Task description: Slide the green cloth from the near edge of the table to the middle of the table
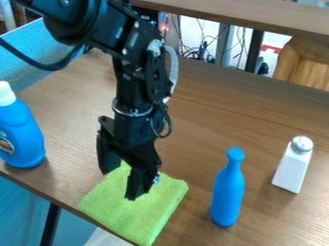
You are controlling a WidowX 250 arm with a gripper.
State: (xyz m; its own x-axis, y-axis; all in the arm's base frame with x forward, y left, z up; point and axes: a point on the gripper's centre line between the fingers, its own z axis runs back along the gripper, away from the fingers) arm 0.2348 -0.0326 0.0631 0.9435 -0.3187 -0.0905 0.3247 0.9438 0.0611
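The black gripper (122,178) hangs over the green cloth (122,214), its two fingers apart with green showing between them. Nothing is held; whether the lower fingertip touches the cloth I cannot tell. The cloth lies flat near the table's front left edge. To its right a blue bowling-pin-shaped bottle (227,192) stands upright. Farther right is a white shaker (294,166) with a silver top. At the far left stands a blue bottle (20,132) with a white cap.
The brown wooden table (237,110) has its front left edge running past the cloth and the capped bottle. A wooden ledge (257,15) crosses the top, with cables (202,50) behind the table. Blue surfaces lie beyond the table on the left.
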